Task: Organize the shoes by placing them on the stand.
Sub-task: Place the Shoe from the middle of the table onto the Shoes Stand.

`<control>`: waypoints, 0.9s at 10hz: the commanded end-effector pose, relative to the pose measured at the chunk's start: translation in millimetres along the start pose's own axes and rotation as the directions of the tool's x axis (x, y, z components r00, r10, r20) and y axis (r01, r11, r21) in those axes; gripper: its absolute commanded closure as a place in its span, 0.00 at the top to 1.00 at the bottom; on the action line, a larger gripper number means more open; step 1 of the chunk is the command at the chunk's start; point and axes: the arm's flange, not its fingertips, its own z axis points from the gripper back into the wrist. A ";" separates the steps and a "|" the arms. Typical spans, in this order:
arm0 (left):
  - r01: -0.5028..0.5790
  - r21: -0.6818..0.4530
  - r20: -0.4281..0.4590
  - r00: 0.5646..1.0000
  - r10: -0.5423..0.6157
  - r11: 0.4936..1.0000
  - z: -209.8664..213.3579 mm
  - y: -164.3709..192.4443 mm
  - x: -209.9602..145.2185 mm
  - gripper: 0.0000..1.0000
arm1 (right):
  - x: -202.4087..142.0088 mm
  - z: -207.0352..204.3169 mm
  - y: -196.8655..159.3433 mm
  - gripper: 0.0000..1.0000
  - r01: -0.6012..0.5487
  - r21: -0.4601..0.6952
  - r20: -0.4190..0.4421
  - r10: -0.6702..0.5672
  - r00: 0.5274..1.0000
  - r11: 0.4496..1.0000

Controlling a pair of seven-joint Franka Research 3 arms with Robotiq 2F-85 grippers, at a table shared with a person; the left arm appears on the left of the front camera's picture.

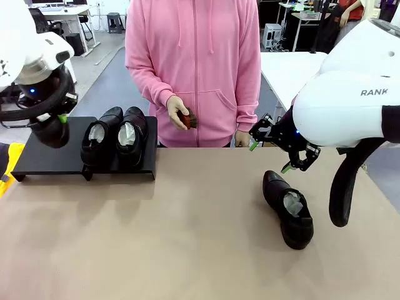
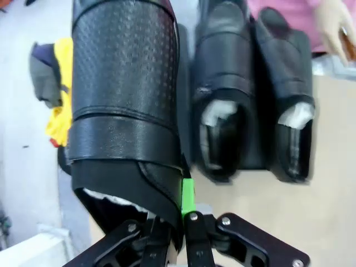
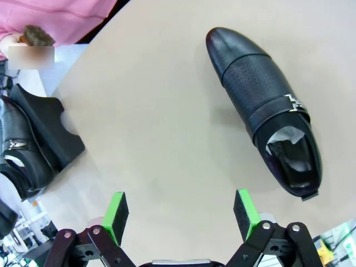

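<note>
My left gripper [image 1: 60, 119] is shut on the heel rim of a black shoe [image 2: 125, 105] and holds it in the air over the left end of the black stand [image 1: 44, 161]. In the left wrist view the gripper [image 2: 182, 207] pinches the rim, one green pad [image 2: 188, 193] showing. Two shoes [image 1: 100, 142] [image 1: 131, 134] sit side by side on the stand's right half, white paper inside. Another shoe [image 1: 289, 209] lies on the tan table at the right. My right gripper [image 1: 274, 150] hangs open just behind and above it, nothing between its fingers [image 3: 181, 214].
A person in a pink hoodie stands at the far edge and holds a small brown brush [image 1: 186, 119] in one hand. The tabletop [image 1: 187, 237] is bare in the middle and front. The stand's corner [image 3: 53, 130] shows at the left of the right wrist view.
</note>
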 end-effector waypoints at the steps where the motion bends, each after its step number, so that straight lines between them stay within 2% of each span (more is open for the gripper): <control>1: -0.027 0.070 0.003 1.000 0.027 0.997 -20.2 11.6 15.2 0.00 | 3.1 0.5 1.5 1.00 -0.018 0.013 -0.006 0.018 1.000 1.000; 3: -0.005 0.137 -0.011 1.000 0.007 0.991 -41.5 32.9 21.2 0.00 | 3.1 0.5 1.5 1.00 -0.018 0.013 -0.006 0.018 1.000 1.000; 5: 0.064 0.188 -0.034 0.998 -0.059 0.980 -58.8 40.3 24.0 0.00 | 3.1 0.5 1.5 1.00 -0.018 0.013 -0.006 0.018 1.000 1.000; 9: 0.085 0.166 -0.062 0.995 -0.075 0.982 -72.8 44.4 16.9 0.00 | 3.1 0.5 1.5 1.00 -0.018 0.013 -0.006 0.018 1.000 1.000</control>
